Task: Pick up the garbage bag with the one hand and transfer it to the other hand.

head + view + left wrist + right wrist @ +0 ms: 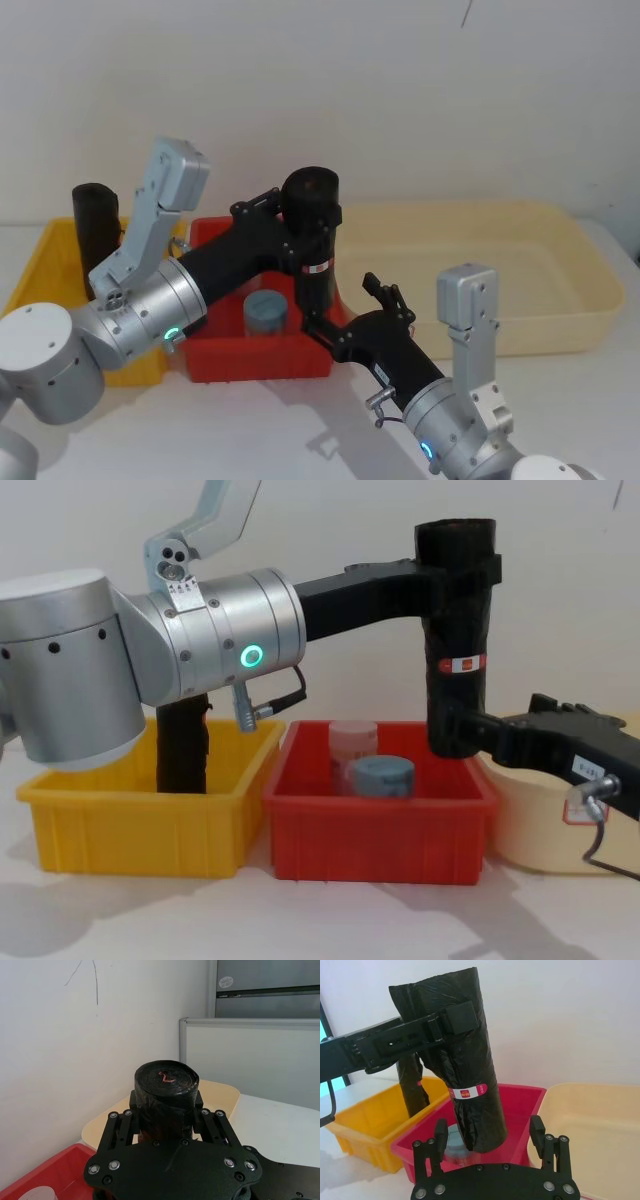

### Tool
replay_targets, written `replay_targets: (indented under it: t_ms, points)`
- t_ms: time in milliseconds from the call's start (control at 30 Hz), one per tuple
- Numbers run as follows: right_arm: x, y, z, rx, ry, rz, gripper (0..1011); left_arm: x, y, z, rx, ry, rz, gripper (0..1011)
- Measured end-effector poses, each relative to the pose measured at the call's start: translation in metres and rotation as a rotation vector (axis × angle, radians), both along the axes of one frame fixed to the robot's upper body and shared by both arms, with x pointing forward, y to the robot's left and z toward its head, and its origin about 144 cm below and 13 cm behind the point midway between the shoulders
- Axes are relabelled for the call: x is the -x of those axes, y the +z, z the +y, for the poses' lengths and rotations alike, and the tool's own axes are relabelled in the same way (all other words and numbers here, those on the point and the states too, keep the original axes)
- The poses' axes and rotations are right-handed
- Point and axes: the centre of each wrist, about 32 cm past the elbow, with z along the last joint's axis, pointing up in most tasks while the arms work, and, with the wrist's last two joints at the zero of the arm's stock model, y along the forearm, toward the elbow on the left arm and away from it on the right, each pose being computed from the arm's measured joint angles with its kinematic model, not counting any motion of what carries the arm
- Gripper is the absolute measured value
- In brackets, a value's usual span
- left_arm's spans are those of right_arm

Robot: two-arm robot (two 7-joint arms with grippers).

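The garbage bag (318, 250) is a tall black roll with a red-and-white label band, held upright in the air over the red bin (255, 360). My left gripper (312, 222), on the green-ringed wrist, is shut on the roll's upper part (456, 630). The roll's flat top (166, 1080) shows between the left fingers. My right gripper (338, 300), with the blue light, sits at the roll's lower end. It is open (488, 1127), one finger on each side of the roll's base and apart from it.
A yellow bin (130, 820) on the left holds a second black roll (182, 745) with a red label just showing. The red bin (375, 830) contains a blue-grey round container (380, 777) and a pale one behind it. A large cream tub (520, 320) stands on the right.
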Motion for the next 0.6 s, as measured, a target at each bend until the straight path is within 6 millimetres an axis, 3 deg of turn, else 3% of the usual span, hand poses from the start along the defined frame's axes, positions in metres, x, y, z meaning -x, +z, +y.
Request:
replay_targets:
  t_ms: [600]
  points:
    - [-0.0056,-0.0042,0.0038,-0.006,0.013,-0.014,1000,0.0000,0.0000,0.0000,0.000,0.000,0.000,533]
